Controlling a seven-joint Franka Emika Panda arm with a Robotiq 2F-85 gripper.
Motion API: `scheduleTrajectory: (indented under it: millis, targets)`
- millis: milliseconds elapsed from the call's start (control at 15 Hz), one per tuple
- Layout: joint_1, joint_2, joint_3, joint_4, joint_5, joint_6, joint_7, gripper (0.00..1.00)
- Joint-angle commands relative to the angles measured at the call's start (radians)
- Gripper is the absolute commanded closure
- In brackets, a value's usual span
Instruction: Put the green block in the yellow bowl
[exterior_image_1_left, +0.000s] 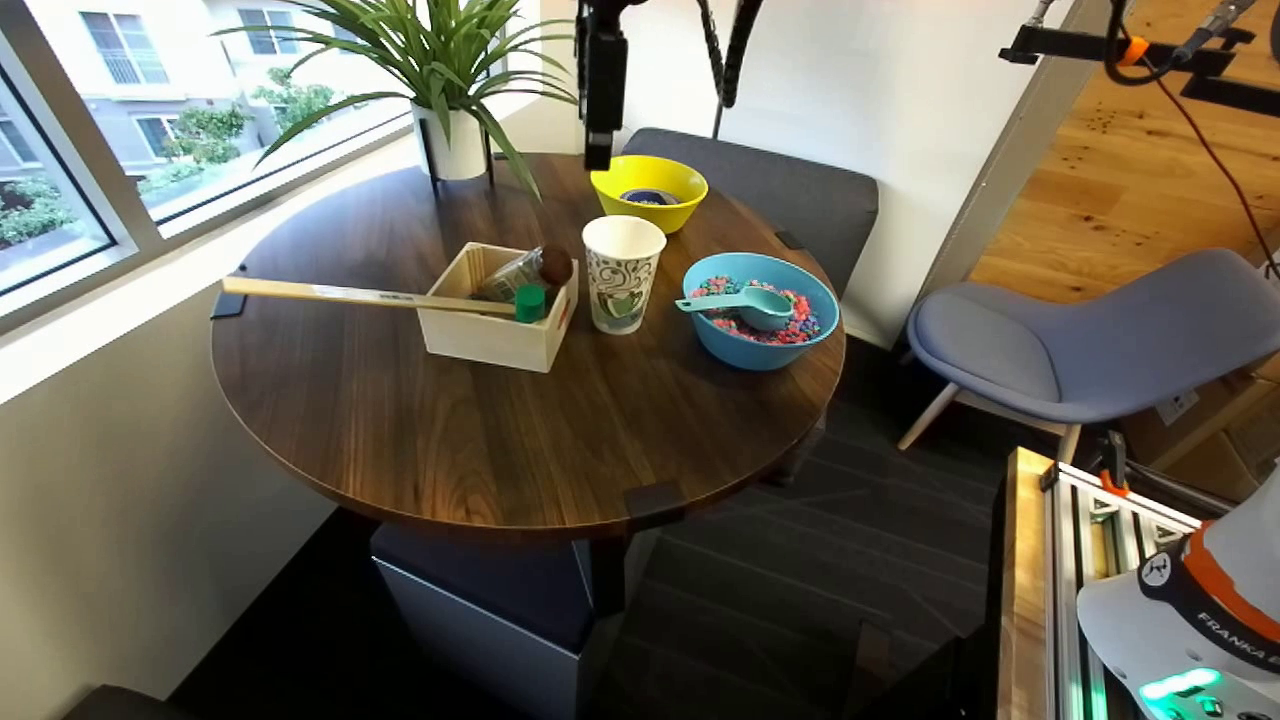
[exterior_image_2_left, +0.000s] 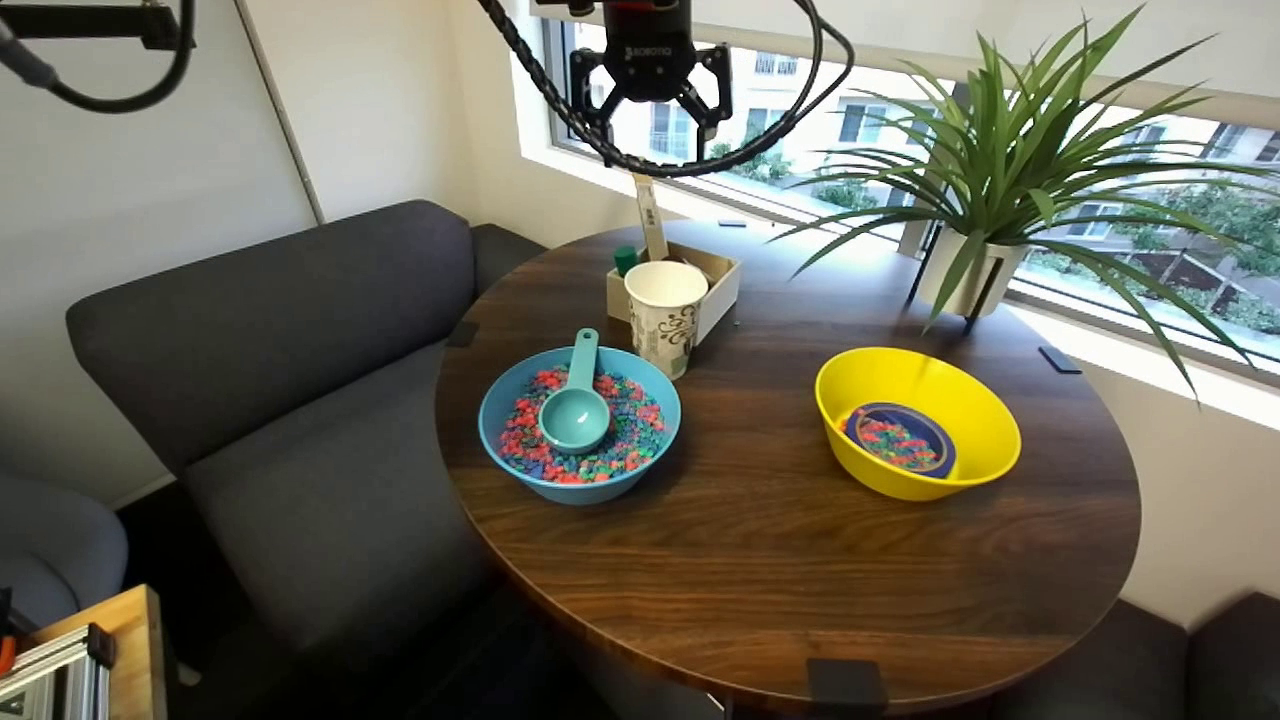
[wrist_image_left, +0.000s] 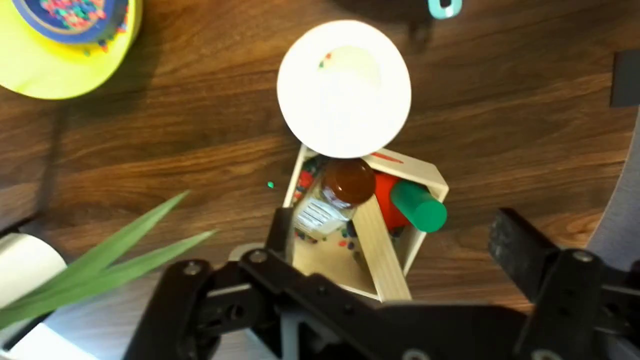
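The green block (wrist_image_left: 422, 207) looks like a green cylinder leaning in a pale wooden box (wrist_image_left: 325, 262), against a red piece, its end above the rim. It shows in both exterior views (exterior_image_1_left: 530, 303) (exterior_image_2_left: 625, 260). A tiny bright green bit (wrist_image_left: 270, 184) lies on the table beside the box. The yellow bowl (exterior_image_2_left: 960, 410) stands apart on the table, with a blue round dish of coloured bits inside; it also shows in the wrist view (wrist_image_left: 75, 75). My gripper (wrist_image_left: 392, 230) is open and empty, high above the box; it shows in both exterior views (exterior_image_1_left: 598, 150) (exterior_image_2_left: 655, 150).
A white paper cup (exterior_image_1_left: 620, 290) stands right against the box. The box also holds a jar (wrist_image_left: 320, 215) and a long wooden stick (exterior_image_1_left: 370, 293) jutting out. A blue bowl (exterior_image_2_left: 580, 488) holds coloured bits and a scoop (exterior_image_2_left: 575, 418). A potted plant (exterior_image_1_left: 455, 145) stands by the window.
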Motion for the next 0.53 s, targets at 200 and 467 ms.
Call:
scheduleTrajectory:
  millis: [200,467]
  targets:
    - [0.042,0.107,0.045,0.020,0.090,0.052,0.102,0.00]
    - [0.047,0.147,0.025,0.020,0.079,0.034,0.210,0.00]
